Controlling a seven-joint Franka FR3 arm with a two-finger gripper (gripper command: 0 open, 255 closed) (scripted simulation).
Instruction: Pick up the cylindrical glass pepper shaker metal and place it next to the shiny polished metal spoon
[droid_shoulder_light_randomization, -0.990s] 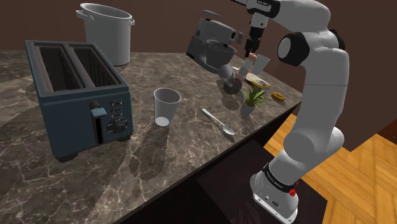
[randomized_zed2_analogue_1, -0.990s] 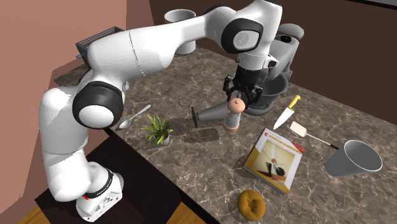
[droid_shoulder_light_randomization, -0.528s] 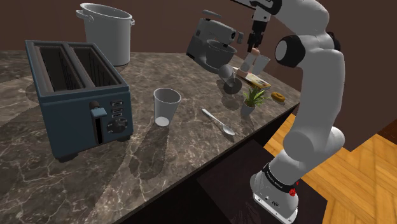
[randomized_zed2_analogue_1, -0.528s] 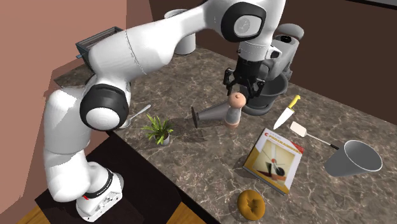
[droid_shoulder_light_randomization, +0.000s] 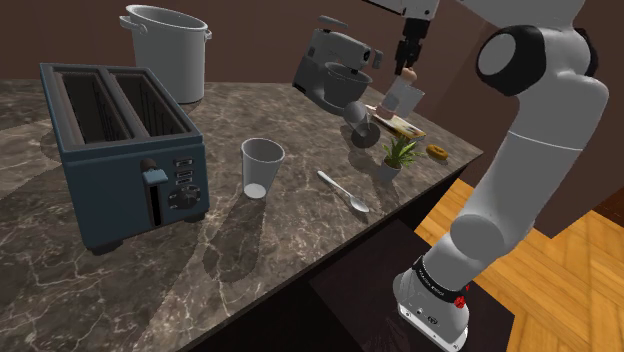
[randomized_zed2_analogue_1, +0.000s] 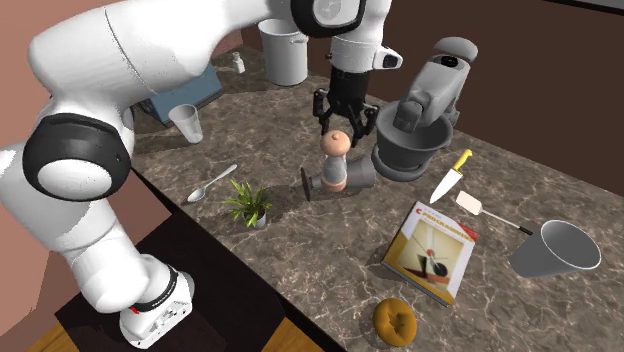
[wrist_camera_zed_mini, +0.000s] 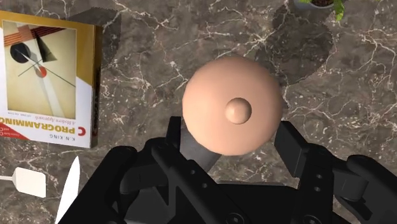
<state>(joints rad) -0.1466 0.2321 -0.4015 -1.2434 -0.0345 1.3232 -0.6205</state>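
The pepper shaker (randomized_zed2_analogue_1: 336, 168) has a peach domed cap and a pale cylindrical body. It hangs upright above the dark marble counter (randomized_zed2_analogue_1: 300, 250), and my gripper (randomized_zed2_analogue_1: 338, 135) is shut on its upper part from above. In the wrist view the cap (wrist_camera_zed_mini: 232, 105) sits between my black fingers (wrist_camera_zed_mini: 294, 147), with the counter well below. In the shoulder view the gripper (droid_shoulder_light_randomization: 408, 66) holds the shaker (droid_shoulder_light_randomization: 409, 75) high beside the stand mixer (droid_shoulder_light_randomization: 335, 70). The metal spoon (droid_shoulder_light_randomization: 343, 190) (randomized_zed2_analogue_1: 212, 183) lies flat near the counter's front edge, between a white cup (droid_shoulder_light_randomization: 262, 165) and a small plant (droid_shoulder_light_randomization: 395, 155).
A grey cup (randomized_zed2_analogue_1: 322, 182) lies tipped under the shaker. Beside it are the mixer (randomized_zed2_analogue_1: 425, 110), a knife (randomized_zed2_analogue_1: 448, 178), a spatula (randomized_zed2_analogue_1: 490, 212), a book (randomized_zed2_analogue_1: 432, 248), another cup (randomized_zed2_analogue_1: 555, 250) and a bagel (randomized_zed2_analogue_1: 395, 320). A toaster (droid_shoulder_light_randomization: 120, 150) and pot (droid_shoulder_light_randomization: 168, 50) stand farther along.
The arm has risen and lifted the shaker off the counter, carrying it toward the second exterior view's left, away from the book.
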